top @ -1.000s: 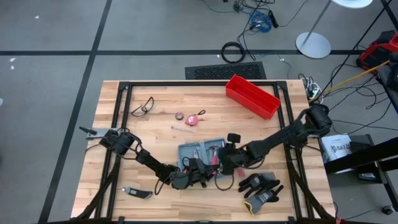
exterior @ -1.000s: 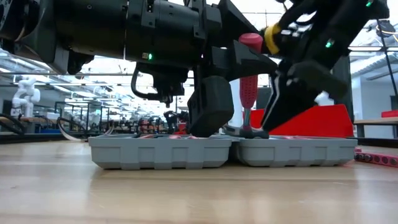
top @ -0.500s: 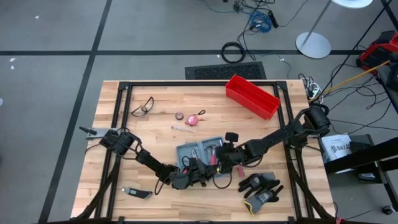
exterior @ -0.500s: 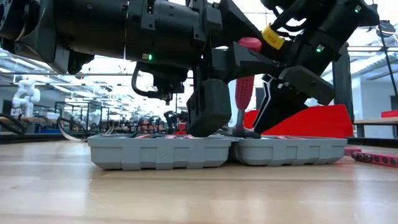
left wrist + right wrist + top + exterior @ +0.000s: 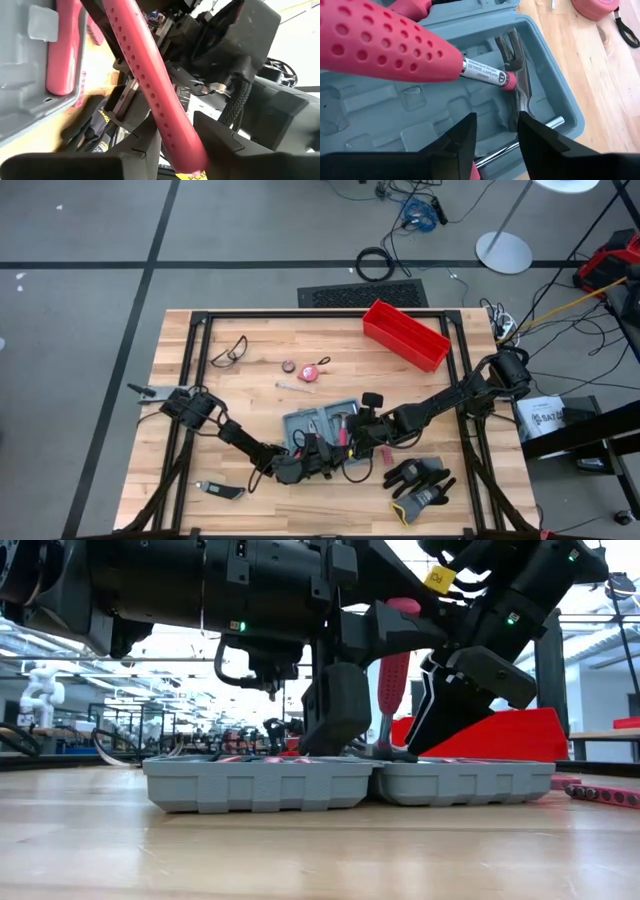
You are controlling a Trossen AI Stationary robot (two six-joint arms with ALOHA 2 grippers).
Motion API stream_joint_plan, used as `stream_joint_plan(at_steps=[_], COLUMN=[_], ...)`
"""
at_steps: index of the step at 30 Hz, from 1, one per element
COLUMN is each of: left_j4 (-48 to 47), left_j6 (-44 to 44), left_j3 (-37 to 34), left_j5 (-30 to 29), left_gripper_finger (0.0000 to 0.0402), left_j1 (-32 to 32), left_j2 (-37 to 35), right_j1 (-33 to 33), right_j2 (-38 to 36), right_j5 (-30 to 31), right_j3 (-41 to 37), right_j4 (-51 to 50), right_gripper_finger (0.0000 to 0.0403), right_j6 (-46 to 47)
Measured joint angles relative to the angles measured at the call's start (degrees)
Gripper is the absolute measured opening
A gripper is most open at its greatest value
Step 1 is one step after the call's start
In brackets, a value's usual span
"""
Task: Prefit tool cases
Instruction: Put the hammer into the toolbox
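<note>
A wooden tabletop was seen from above, with 2 dark arms reaching in from its 2 sides and meeting near the front middle. A red bin was set at an angle near the far right corner, well apart from the arms.

The case was laid open and flat at the middle of the tabletop towards the front, its 2 grey halves resting side by side on the wood, directly under both end effectors.

A pair of black gloves was left just to the right of the case, near the front edge.

A hammer with a red dimpled handle was held almost upright, slightly tilted, with its metal head down in a moulded slot of the case. The left end effector was closed on the butt end of that handle. The right end effector was held just above the same half of the case with its fingers apart and nothing between them, the hammer handle passing just beside it.

A second red-handled tool was seated in a slot of the case.

Safety glasses were lying towards the far left, and a small tape measure was lying behind the case.
</note>
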Motion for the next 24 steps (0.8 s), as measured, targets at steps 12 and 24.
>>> stream_joint_plan(at_steps=[12, 24], left_j4=[0.17, 0.39], left_j6=[-0.53, -6.47], left_j3=[0.02, 0.02], left_j5=[0.06, 3.04], left_gripper_finger=[0.0181, 0.0190], left_j1=[-0.02, -0.52], left_j2=[-0.02, -0.02], right_j1=[-0.10, -2.68], right_j2=[0.07, 0.07], right_j5=[1.54, 3.10], right_j3=[-0.09, -0.09], right_j4=[0.99, 1.42], right_gripper_finger=[0.0137, 0.0137], right_j6=[-1.38, -4.20])
